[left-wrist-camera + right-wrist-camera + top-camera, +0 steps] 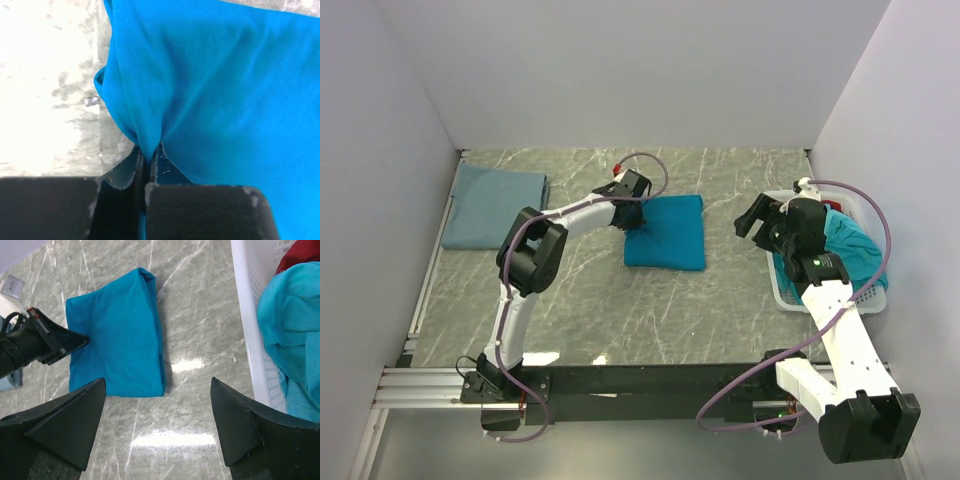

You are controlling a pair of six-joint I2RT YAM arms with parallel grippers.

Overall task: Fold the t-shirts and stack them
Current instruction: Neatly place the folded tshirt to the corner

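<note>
A folded teal t-shirt (668, 234) lies mid-table; it also shows in the left wrist view (225, 85) and in the right wrist view (117, 335). My left gripper (634, 222) is shut on its left edge, pinching a fold of cloth (149, 150). A folded grey-blue t-shirt (490, 203) lies at the far left. More teal t-shirts (850, 245) and a red one (302, 255) lie crumpled in the basket. My right gripper (760, 222) is open and empty, above the table between the folded teal shirt and the basket; its fingertips (90, 395) frame bare marble.
A white perforated basket (786, 290) stands at the right edge, its wall showing in the right wrist view (250, 325). White walls enclose the marble table (650, 320). A metal rail (425, 290) runs along the left side.
</note>
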